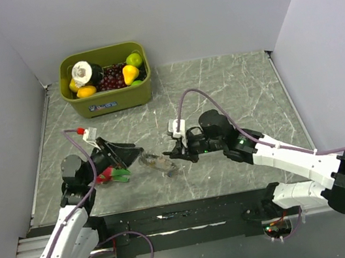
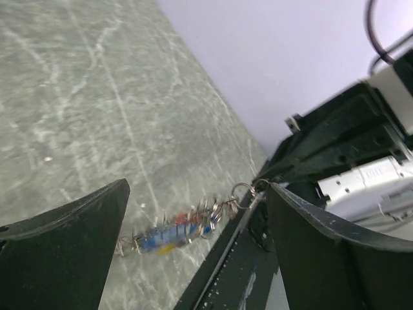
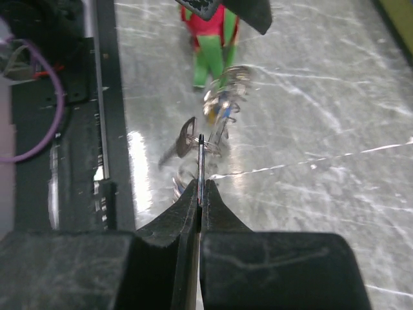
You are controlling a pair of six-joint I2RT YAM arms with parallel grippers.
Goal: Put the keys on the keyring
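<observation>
Nearby, a red-green toy (image 1: 112, 175) flanks the keys (image 1: 158, 163); left claw (image 2: 197, 190) open; right claw (image 3: 199, 187) pinches one key (image 3: 201, 152)

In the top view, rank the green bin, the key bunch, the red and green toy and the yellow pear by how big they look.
1. Green bin.
2. Key bunch and toy: too alike to rank, and the toy is partly hidden.
3. Pear.

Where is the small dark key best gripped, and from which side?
Probably its free blade, from the table's near edge: the dark key sticks out of the bundle towards that edge, while its holed head lies close to the shut right gripper.
</observation>
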